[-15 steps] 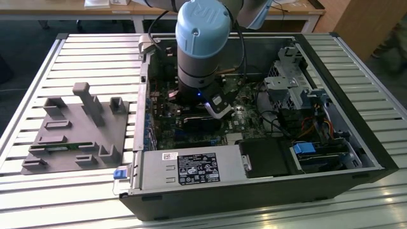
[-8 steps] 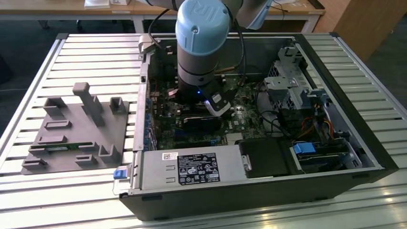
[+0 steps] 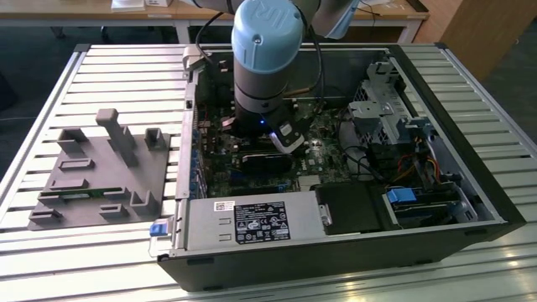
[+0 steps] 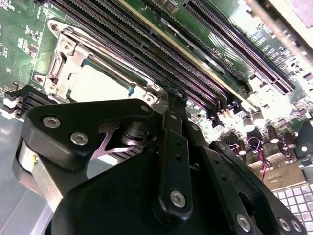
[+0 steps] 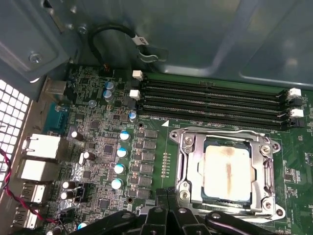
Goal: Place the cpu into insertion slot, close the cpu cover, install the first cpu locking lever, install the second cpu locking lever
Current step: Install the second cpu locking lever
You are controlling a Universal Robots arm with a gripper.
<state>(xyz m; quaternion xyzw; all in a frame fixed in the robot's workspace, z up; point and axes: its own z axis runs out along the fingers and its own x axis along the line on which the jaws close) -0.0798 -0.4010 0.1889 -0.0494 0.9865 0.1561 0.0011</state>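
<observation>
Chip: the cpu (image 5: 228, 172) lies in the insertion slot (image 5: 189, 166), the cpu cover (image 5: 259, 147) framing it.
Handling: light, stiff, fragile; I would hold its edges only.
Claw: claw (image 4: 168, 100) just beside the slot, tips together, holding nothing.
Hidden: levers' state unclear.

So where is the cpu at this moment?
In both wrist views the cpu sits in the insertion slot under the closed cpu cover, beside the long memory slots.
</observation>
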